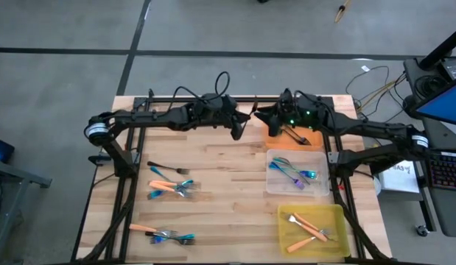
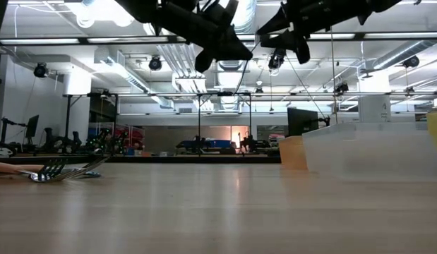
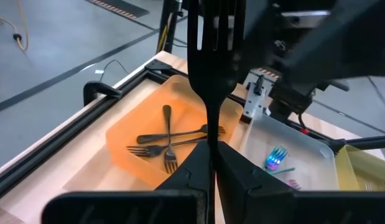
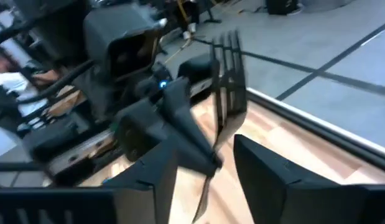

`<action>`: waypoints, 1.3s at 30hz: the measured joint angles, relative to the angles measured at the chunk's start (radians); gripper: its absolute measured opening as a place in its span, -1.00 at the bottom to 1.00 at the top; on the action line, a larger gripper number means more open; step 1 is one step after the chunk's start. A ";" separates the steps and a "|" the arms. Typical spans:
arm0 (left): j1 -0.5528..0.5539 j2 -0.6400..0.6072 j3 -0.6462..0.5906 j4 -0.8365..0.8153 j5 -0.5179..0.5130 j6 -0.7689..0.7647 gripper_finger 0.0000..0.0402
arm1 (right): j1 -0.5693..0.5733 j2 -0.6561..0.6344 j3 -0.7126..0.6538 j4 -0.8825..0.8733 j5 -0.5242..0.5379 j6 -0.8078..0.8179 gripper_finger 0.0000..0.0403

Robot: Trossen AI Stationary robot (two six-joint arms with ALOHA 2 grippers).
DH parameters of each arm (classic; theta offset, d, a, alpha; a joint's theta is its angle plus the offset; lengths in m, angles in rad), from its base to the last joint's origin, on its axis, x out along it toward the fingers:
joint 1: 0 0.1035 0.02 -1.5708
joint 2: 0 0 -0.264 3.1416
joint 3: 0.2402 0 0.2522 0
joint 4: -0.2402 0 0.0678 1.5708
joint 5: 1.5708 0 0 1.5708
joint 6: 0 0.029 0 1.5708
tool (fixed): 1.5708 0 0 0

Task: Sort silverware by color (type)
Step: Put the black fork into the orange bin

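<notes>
Above the table's far edge, my left claw [image 3: 211,163] pinches a dark fork [image 3: 211,56] upright, tines skyward, beside my right claw [image 4: 208,163], whose fingers stand apart. Below, the orange tray [image 3: 127,134] holds three dark forks [image 3: 170,140]; the clear tray [image 1: 275,180] blue ones; the yellow tray [image 1: 338,239] orange ones.

— what's on the pale wooden table [image 1: 235,165]?
— loose orange- and blue-handled forks [image 1: 171,188] on its left side. on the right: flat orange tray [image 1: 275,140], clear rectangular tray [image 1: 276,182] with blue forks, yellow tray [image 1: 336,239] with orange ones.
— the arms?
— left gripper [image 1: 237,132] and right gripper [image 1: 266,115] meet near the table's far edge, beside the orange tray.
</notes>
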 joint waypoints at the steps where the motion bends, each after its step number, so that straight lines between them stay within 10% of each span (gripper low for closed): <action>1: -0.001 0.000 0.000 0.000 0.000 -0.003 -1.00 | 0.000 0.005 0.009 0.001 0.014 0.000 -0.23; 15: -0.006 0.000 0.000 0.002 -0.023 -0.019 -1.00 | 0.000 0.118 0.123 -0.095 0.192 0.071 -0.09; 25: -0.005 0.000 0.000 -0.005 -0.083 -0.012 -1.00 | 0.000 0.153 0.156 -0.099 0.199 0.012 -0.89; 39: -0.003 0.001 0.001 -0.035 -0.174 0.077 -0.69 | -0.001 0.153 0.259 -0.341 0.284 -0.093 -0.96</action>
